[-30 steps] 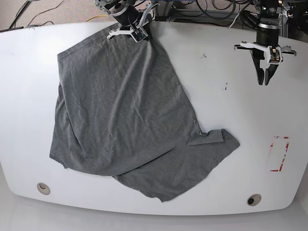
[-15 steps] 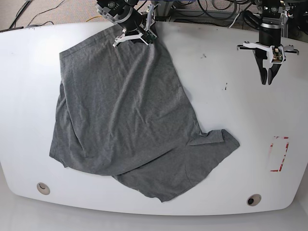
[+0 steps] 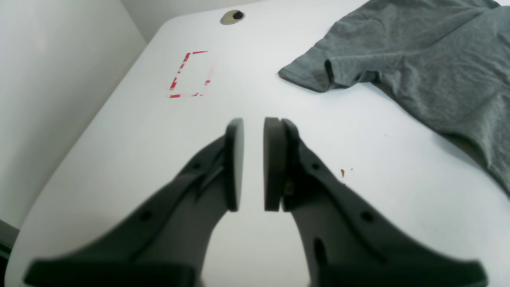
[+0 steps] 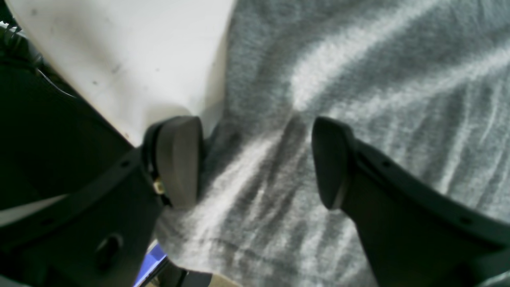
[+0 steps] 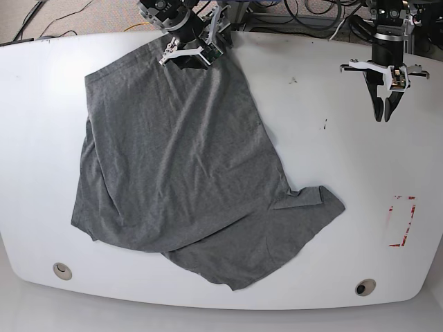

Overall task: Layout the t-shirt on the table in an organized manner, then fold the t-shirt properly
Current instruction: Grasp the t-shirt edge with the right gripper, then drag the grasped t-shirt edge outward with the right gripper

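Observation:
The grey t-shirt (image 5: 180, 159) lies spread and wrinkled on the left half of the white table (image 5: 332, 159), with one sleeve (image 5: 315, 197) poking out to the right. My right gripper (image 5: 190, 59) is at the shirt's far edge, open. In the right wrist view its jaws (image 4: 255, 159) straddle the cloth (image 4: 358, 59) beside the table edge (image 4: 119, 48), with nothing pinched. My left gripper (image 5: 383, 111) hangs over bare table at the far right. Its pads (image 3: 235, 163) stand a narrow gap apart and empty, and the shirt's sleeve (image 3: 318, 71) lies beyond them.
A red tape rectangle (image 5: 401, 221) marks the table's right side (image 3: 190, 74). Grommet holes sit at the front left (image 5: 62, 270) and the front right (image 5: 365, 287). Small dark specks (image 5: 324, 126) lie near the left gripper. Cables run behind the table's far edge.
My right gripper has opened and let go of the shirt's far edge, staying nearly in place. The left arm has barely moved.

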`<action>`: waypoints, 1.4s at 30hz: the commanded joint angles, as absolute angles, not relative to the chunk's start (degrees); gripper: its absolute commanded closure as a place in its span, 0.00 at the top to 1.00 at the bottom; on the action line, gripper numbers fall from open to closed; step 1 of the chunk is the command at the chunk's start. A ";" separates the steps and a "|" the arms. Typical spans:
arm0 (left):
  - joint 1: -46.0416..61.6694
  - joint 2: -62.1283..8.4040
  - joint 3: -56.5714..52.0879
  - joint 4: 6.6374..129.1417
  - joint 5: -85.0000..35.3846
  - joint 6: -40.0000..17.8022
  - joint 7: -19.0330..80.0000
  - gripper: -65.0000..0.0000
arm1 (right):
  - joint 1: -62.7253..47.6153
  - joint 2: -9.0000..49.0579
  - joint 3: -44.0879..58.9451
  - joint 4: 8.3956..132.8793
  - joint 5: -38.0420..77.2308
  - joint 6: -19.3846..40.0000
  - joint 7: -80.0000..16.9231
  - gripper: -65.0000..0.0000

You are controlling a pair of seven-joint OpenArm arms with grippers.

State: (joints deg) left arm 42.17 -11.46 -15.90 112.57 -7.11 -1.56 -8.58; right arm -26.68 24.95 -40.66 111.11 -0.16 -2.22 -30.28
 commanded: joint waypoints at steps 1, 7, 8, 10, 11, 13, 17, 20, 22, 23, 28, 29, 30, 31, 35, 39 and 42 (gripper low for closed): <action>42.51 -11.82 -16.04 113.54 -6.99 -1.36 -10.42 0.13 | -27.38 25.27 -41.89 113.98 2.51 -0.31 -28.70 0.64; 42.33 -11.82 -15.96 113.54 -6.99 -1.36 -10.42 0.13 | -27.47 26.15 -40.22 116.26 2.51 -0.31 -28.70 0.64; 42.24 -11.82 -15.87 113.54 -6.99 -1.36 -10.42 0.13 | -27.56 25.98 -39.34 116.35 2.51 -0.31 -28.62 0.64; 42.15 -11.82 -15.43 113.54 -6.90 -1.36 -10.42 0.13 | -27.56 25.89 -37.85 116.26 2.51 -0.31 -27.82 0.64; 42.15 -11.82 -15.16 113.54 -6.90 -1.36 -10.42 0.13 | -27.56 25.89 -36.88 116.18 2.51 -0.31 -26.95 0.64; 42.15 -11.82 -15.08 113.54 -6.90 -1.36 -10.42 0.13 | -27.74 25.89 -35.12 116.09 2.51 -0.31 -25.63 0.64; 42.15 -11.82 -14.90 113.54 -6.90 -1.36 -10.42 0.13 | -27.74 25.89 -31.69 116.09 2.68 -0.31 -24.92 0.64; 42.15 -11.82 -14.73 113.54 -6.90 -1.36 -10.42 0.13 | -27.56 25.89 -29.23 116.00 2.68 -0.04 -24.75 0.64; 42.15 -11.82 -14.73 113.54 -6.90 -1.36 -10.42 0.13 | -27.47 25.89 -27.30 115.91 2.68 0.04 -24.75 0.64; 42.07 -11.82 -14.64 113.54 -6.90 -1.36 -10.42 0.13 | -27.47 25.89 -26.33 115.91 2.86 0.13 -24.66 0.64; 42.07 -11.82 -14.55 113.45 -6.90 -1.36 -10.33 0.13 | -27.47 25.89 -20.97 115.82 3.21 0.22 -24.66 0.64; 42.07 -11.82 -14.55 113.10 -6.90 -1.36 -10.33 0.13 | -27.56 25.89 -19.74 115.82 3.21 0.22 -24.66 0.64; 42.07 -11.82 -14.37 112.92 -6.90 -1.36 -10.33 0.13 | -27.56 25.89 -18.77 115.82 3.21 0.22 -24.66 0.64; 41.98 -11.82 -13.85 112.75 -6.90 -1.36 -10.33 0.13 | -27.74 25.89 -17.45 115.82 3.21 0.22 -24.57 0.64; 41.10 -11.91 -12.79 112.40 -6.90 -1.36 -10.24 0.13 | -27.74 25.80 -12.70 115.74 3.30 0.22 -24.57 0.64; 40.84 -11.91 -11.38 112.40 -6.90 -1.36 -7.78 0.13 | -27.56 24.31 -6.99 115.65 4.35 0.40 -24.57 0.64; 40.40 -11.91 -10.86 112.40 -6.90 -1.36 -5.58 0.13 | -27.12 23.08 -0.92 115.56 6.73 2.59 -24.57 0.64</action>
State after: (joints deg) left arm 40.27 -11.53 -10.85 111.46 -6.94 -1.50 -5.93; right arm -27.68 23.27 -3.97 114.67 5.67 1.45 -25.78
